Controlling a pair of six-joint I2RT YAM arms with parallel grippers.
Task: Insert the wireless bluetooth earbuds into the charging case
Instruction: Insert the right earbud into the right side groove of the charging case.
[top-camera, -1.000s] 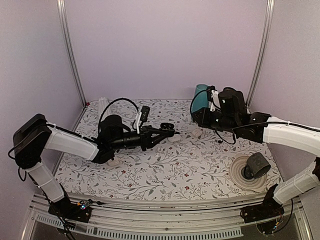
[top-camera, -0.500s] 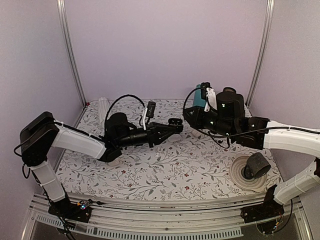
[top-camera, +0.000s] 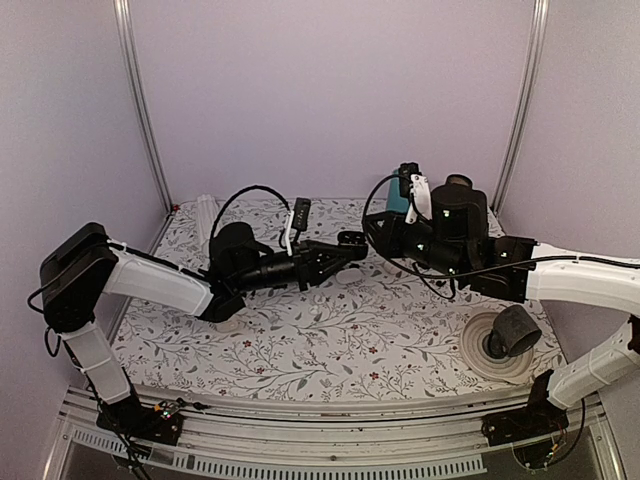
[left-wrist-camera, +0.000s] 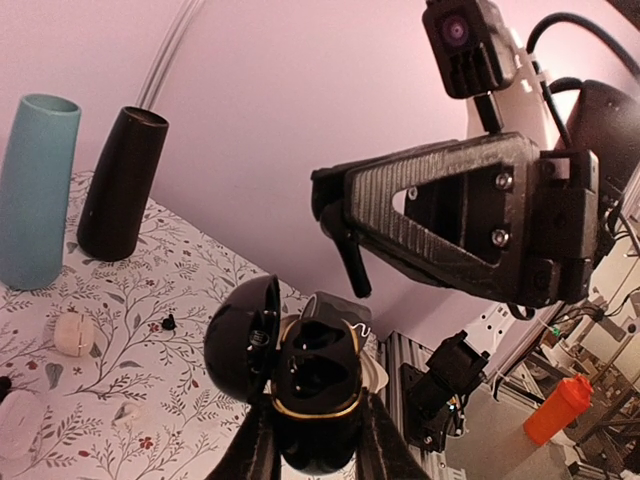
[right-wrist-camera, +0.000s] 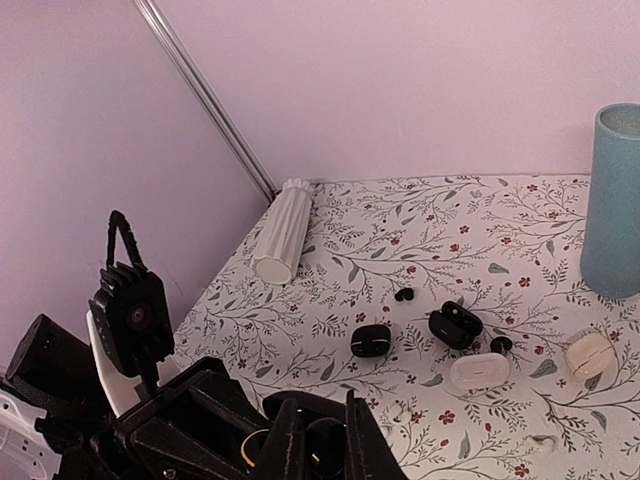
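The left claw (left-wrist-camera: 318, 450) pinches a glossy black, pebble-shaped charging case (left-wrist-camera: 315, 370), lid hinged open, at lower centre. The right claw (right-wrist-camera: 325, 425), pressed together, hangs close over it. Tiny black earbuds (right-wrist-camera: 404, 294) lie mid-frame on the floral bench (right-wrist-camera: 480, 230).

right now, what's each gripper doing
left gripper: shut on the open black case.
right gripper: shut, just above the case; whether it holds anything cannot be told.

Black, perhaps gold-rimmed case (left-wrist-camera: 318, 425); floral tablecloth (top-camera: 330, 335)

Left pincer (top-camera: 352, 242) close to right pincer (top-camera: 371, 228), not touching
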